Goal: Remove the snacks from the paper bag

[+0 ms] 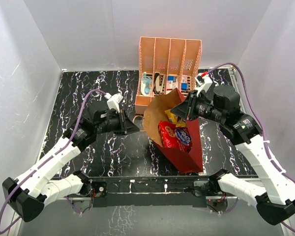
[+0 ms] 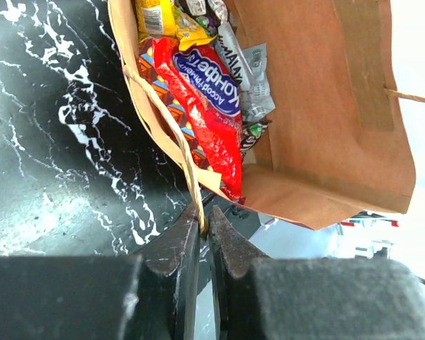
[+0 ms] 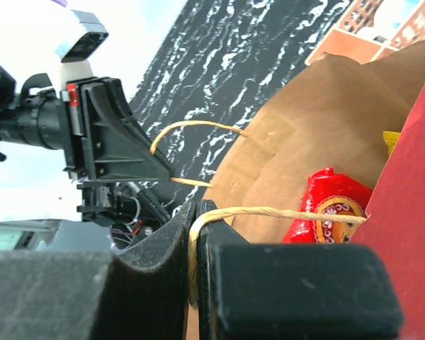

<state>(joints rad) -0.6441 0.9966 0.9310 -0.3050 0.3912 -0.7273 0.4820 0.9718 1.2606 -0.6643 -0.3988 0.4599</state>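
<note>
The paper bag, red outside and brown inside, stands tilted at the table's middle with its mouth pulled wide. Inside lie the snacks: a large red cookie bag, a yellow packet and silver packets. My left gripper is at the bag's left rim, shut on one twine handle. At the right rim, my right gripper is shut on the other twine handle. The red cookie bag also shows in the right wrist view.
A peach slotted plastic rack with small blue-white items stands just behind the bag at the back. White walls close in the black marbled table on three sides. The left arm's gripper body faces the right wrist camera.
</note>
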